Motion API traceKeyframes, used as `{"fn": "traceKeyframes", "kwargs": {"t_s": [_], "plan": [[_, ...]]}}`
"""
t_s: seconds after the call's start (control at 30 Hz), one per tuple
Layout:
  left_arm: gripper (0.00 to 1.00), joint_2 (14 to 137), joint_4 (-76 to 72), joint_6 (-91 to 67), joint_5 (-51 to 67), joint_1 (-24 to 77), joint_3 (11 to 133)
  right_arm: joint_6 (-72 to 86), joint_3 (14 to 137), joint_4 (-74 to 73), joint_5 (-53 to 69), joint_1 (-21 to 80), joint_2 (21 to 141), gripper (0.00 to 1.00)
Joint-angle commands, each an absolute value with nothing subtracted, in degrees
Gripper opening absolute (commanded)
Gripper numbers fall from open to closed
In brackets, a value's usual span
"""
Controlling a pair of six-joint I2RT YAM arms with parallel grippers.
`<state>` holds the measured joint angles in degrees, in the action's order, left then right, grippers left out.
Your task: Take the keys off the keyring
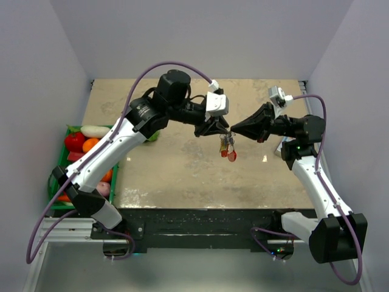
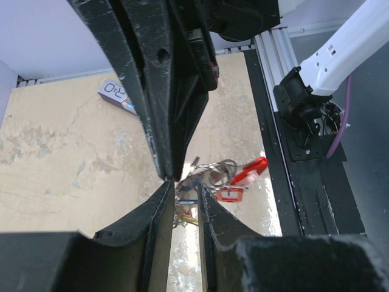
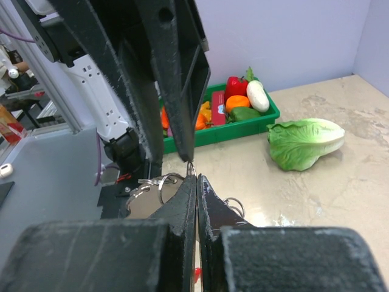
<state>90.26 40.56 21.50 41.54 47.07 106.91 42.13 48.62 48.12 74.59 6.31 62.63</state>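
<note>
The keyring (image 1: 226,139) is held up in the air, mid-frame in the top view, by the tightly shut right gripper (image 3: 196,176), so the keys (image 2: 236,182) are hung free between the nearly closed fingers (image 2: 159,210) of the left gripper (image 2: 185,190); whether they are squeezed cannot be told.

White arm links (image 1: 115,146), black joints (image 1: 173,85), purple cables (image 1: 176,63)

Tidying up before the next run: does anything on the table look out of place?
A lettuce lies loose on the table, apart from the green tray that holds the other vegetables. A small white-and-blue box also lies alone on the table. Nothing looks spilled or broken.
</note>
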Motion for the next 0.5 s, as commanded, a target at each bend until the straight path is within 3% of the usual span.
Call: {"fn": "traceKeyframes", "kwargs": {"t_s": [0.0, 0.47], "plan": [[0.27, 88.7, 37.2, 19.0, 43.4, 45.4, 108.6, 43.1, 51.4, 51.4, 74.4, 6.2, 61.8, 0.0], [0.27, 89.8, 37.2, 18.5, 45.7, 44.4, 105.5, 43.6, 51.9, 51.9, 74.4, 6.1, 61.5, 0.0]]}}
